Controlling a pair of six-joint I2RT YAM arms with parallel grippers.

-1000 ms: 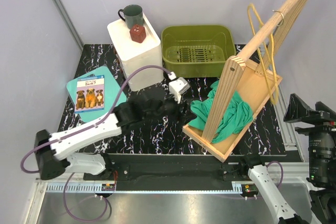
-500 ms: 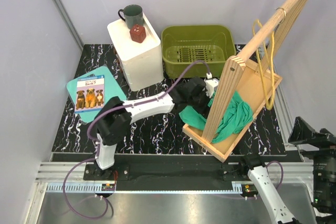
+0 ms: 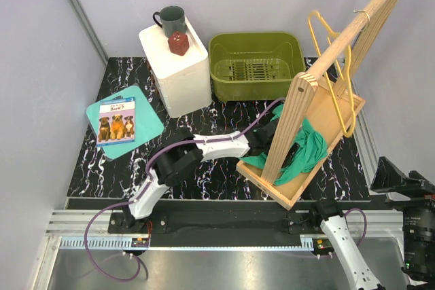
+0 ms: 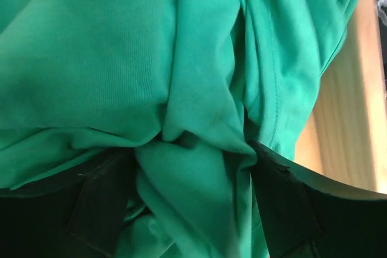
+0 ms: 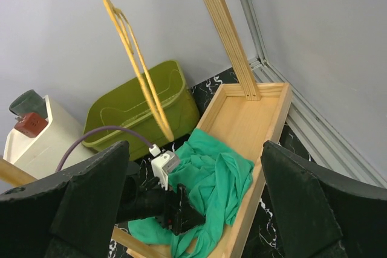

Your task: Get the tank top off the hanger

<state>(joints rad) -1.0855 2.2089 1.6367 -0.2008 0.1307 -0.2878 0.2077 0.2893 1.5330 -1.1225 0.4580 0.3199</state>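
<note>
Yellow hanger (image 5: pixel 136 67) above crumpled tank top (image 5: pixel 211 176)

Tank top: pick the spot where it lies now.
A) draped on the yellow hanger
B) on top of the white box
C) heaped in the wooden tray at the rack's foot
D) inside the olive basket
C: the tank top lies crumpled in the wooden tray under the rack, and the hanger hangs bare.

Left arm (image 3: pixel 211 146) stretched rightward, jaws parted; right jaws spread wide.
</note>
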